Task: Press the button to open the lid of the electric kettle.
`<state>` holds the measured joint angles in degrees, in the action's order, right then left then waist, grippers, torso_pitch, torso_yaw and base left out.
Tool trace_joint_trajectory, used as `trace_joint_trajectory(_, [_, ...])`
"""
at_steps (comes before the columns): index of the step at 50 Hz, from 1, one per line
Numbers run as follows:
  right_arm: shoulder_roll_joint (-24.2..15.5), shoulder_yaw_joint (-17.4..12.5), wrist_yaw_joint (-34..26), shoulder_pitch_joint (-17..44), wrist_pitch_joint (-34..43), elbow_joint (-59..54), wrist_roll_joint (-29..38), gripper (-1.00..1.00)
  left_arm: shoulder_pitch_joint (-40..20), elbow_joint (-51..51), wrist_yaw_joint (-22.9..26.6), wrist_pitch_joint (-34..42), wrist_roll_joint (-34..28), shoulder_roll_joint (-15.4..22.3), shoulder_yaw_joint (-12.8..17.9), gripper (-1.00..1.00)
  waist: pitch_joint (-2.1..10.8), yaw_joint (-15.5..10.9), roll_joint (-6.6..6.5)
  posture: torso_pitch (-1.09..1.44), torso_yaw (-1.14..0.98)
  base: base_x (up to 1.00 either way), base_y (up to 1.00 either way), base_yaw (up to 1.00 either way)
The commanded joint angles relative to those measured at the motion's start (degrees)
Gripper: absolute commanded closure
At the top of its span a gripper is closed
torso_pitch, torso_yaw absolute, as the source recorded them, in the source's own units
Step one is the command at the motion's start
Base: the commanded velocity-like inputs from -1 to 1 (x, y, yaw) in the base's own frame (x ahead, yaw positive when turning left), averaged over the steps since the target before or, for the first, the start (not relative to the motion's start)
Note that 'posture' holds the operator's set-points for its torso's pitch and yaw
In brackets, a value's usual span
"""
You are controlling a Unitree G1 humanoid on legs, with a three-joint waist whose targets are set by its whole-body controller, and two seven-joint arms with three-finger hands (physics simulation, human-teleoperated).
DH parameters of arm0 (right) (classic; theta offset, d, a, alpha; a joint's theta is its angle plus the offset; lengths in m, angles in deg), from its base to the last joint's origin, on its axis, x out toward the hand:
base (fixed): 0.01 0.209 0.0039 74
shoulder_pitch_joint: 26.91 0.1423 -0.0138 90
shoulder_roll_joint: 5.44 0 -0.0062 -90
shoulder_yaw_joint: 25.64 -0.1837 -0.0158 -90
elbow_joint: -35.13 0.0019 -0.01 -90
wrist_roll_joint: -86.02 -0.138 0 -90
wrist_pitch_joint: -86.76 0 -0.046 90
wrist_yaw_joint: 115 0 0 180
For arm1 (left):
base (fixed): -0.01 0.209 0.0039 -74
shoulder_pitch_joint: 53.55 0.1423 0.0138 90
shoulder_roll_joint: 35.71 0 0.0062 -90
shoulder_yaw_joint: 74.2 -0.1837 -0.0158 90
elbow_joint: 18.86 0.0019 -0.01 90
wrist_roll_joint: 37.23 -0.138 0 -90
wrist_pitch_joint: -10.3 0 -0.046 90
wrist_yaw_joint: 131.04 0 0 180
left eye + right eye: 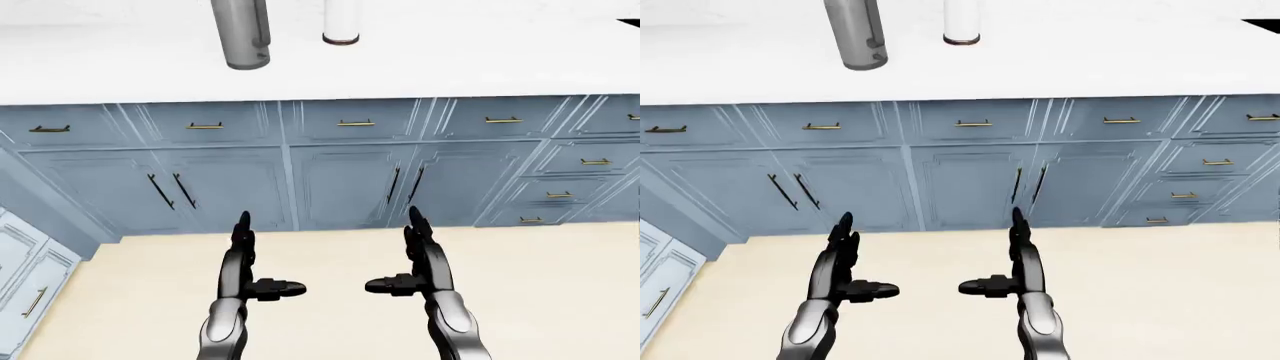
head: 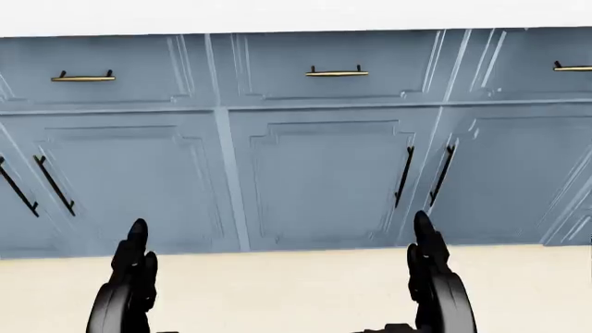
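A grey metal cylinder (image 1: 242, 34) stands on the white counter (image 1: 450, 64) at the top left of the left-eye view; it looks like the electric kettle's body. The view's top edge cuts off its upper part, so no lid or button shows. My left hand (image 1: 268, 255) and right hand (image 1: 392, 251) are low in the view over the floor, far below the counter. Both are open and empty, fingers pointing up and thumbs turned inward. In the head view only the fingers (image 2: 137, 243) show, and the kettle is out of frame.
A white cylinder with a dark base (image 1: 341, 26) stands right of the grey one. Blue cabinets (image 1: 340, 180) with brass drawer pulls and black door handles run under the counter. Another cabinet run (image 1: 25, 277) stands at the lower left. The floor (image 1: 560, 292) is beige.
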<state>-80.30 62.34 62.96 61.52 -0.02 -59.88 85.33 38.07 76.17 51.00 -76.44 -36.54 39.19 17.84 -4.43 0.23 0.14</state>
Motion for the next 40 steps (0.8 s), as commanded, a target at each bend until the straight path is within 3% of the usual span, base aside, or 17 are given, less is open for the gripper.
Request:
trace_joint_trajectory(1, [-0.35,0.44,-1.07,1.38,0.27,9.49,-0.84,-1.00,-1.01,-11.98,1.64,1.98,3.58,-0.28,-0.05,-1.00,0.05,0.12,0.45,0.00,0.00,0.00,0.00,0.00])
trace_joint_trajectory(3, [-0.31,-0.53,-0.88,2.06,2.51,12.39,-2.08,-1.00,-1.34,-15.31,0.70,4.54,3.00,0.29,0.54,-1.00,3.78,-0.46,0.06,0.00,0.00,0.00,0.00,0.00])
trace_joint_trajectory(4, [-0.43,-0.93,-0.85,2.35,3.79,13.80,-2.66,-1.00,-1.73,-16.97,0.51,7.14,2.81,0.75,0.95,-1.00,2.08,-0.42,0.14,0.00,0.00,0.00,0.00,0.00])
trace_joint_trajectory(5, [-0.48,-1.14,-0.70,2.52,4.23,14.52,-2.84,-1.00,-1.89,-17.48,0.55,7.99,2.58,0.98,1.27,-1.00,1.38,-0.32,0.45,0.00,0.00,0.00,0.00,0.00])
trace_joint_trajectory(7, [-0.81,-1.72,-0.66,3.19,5.07,15.37,-3.29,-1.00,-2.69,-18.40,0.35,9.80,3.17,1.19,2.55,-1.00,3.88,-0.45,0.44,0.00,0.00,0.00,0.00,0.00])
trace_joint_trajectory(10, [-1.29,-3.16,-0.15,4.54,6.57,16.84,-4.44,-1.00,-4.57,-21.34,-1.67,13.29,3.53,2.09,4.88,-1.00,4.51,-0.48,0.27,0.00,0.00,0.00,0.00,0.00])
trace_joint_trajectory(13, [-2.84,-5.68,0.41,6.96,10.78,20.40,-6.60,-1.00,-7.98,-27.54,-3.70,19.32,9.04,3.24,9.88,-1.00,4.96,-0.44,0.10,0.00,0.00,0.00,0.00,0.00])
trace_joint_trajectory(16, [-5.18,-8.97,1.26,10.27,15.36,24.20,-9.06,-1.00,-10.64,-26.25,-6.84,18.24,8.97,6.63,13.09,-1.00,4.92,-0.45,0.07,0.00,0.00,0.00,0.00,0.00])
trace_joint_trajectory(20, [-8.80,-12.88,1.62,13.70,19.85,27.81,-11.87,-1.00,-10.90,-26.47,-5.54,17.39,6.92,9.60,14.22,-1.00,4.86,-0.51,-0.08,0.00,0.00,0.00,0.00,0.00])
trace_joint_trajectory(26, [-11.59,-14.32,1.29,15.57,21.81,31.17,-11.63,-1.00,-13.63,-30.57,-4.82,22.68,9.47,12.33,18.51,-1.00,4.84,-0.42,0.07,0.00,0.00,0.00,0.00,0.00])
trace_joint_trajectory(36, [-14.26,-17.15,1.42,18.33,25.38,33.12,-13.28,-1.00,-14.62,-33.05,-4.86,26.01,11.80,14.94,21.25,-1.00,4.02,-0.39,-0.12,0.00,0.00,0.00,0.00,0.00])
trace_joint_trajectory(40, [-16.61,-19.52,2.52,20.55,28.82,34.94,-16.01,-1.00,-16.08,-35.46,-5.32,29.17,13.48,17.50,24.24,-1.00,3.94,-0.33,-0.12,0.00,0.00,0.00,0.00,0.00])
